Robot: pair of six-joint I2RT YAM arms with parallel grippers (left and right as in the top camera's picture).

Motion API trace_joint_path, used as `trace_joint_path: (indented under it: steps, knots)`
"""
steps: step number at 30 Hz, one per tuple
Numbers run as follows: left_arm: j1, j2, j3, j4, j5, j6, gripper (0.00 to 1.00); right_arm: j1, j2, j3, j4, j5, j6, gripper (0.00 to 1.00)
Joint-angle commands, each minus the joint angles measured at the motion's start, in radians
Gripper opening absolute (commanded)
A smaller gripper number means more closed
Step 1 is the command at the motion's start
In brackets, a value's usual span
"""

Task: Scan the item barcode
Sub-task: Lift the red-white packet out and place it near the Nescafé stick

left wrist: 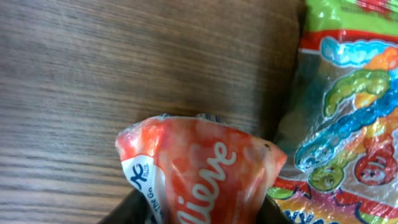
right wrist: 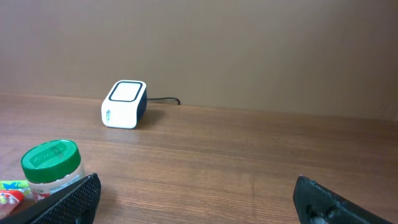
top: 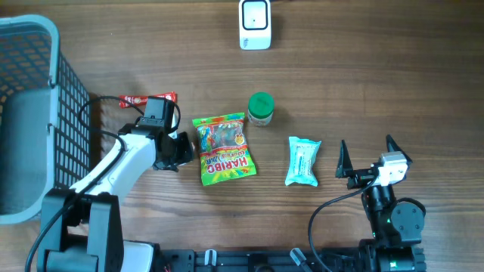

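- Nearest the bases, on the right: wide-spread right gripper (top: 367, 146), nothing between its fingers
- Just left of those fingertips: pale-blue wrapped pack (top: 303, 162), flat on the wooden table (top: 363, 83), apart from the other goods
- Over on the left: left gripper (left wrist: 200, 215), dark fingers (left wrist: 124, 214) either side of a red packet (left wrist: 205, 165); pinching or slack, cannot tell
- Close on that packet's right: Haribo gummy bag (top: 224, 149), flat, label up; touching or not, unclear
- Past the bag's far right corner: green-lidded jar (top: 260, 109), upright
- Along the left edge: grey wire basket (top: 72, 98), near the left arm
- Farthest off, well apart from the packet: white scanner (top: 255, 24), cable behind; bag and jar right of the straight line from packet to scanner
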Motion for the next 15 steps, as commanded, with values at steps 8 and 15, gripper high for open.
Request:
trace_joint_path:
  steps: [8,15]
  knots:
    - [-0.027,-0.301,0.283,0.000,0.047,-0.040,1.00,0.002,-0.006,-0.001,0.002,0.010,-0.011,1.00]
    - [-0.027,-0.437,0.629,0.264,-0.027,0.018,1.00,0.002,-0.006,-0.001,0.002,0.010,-0.010,1.00]
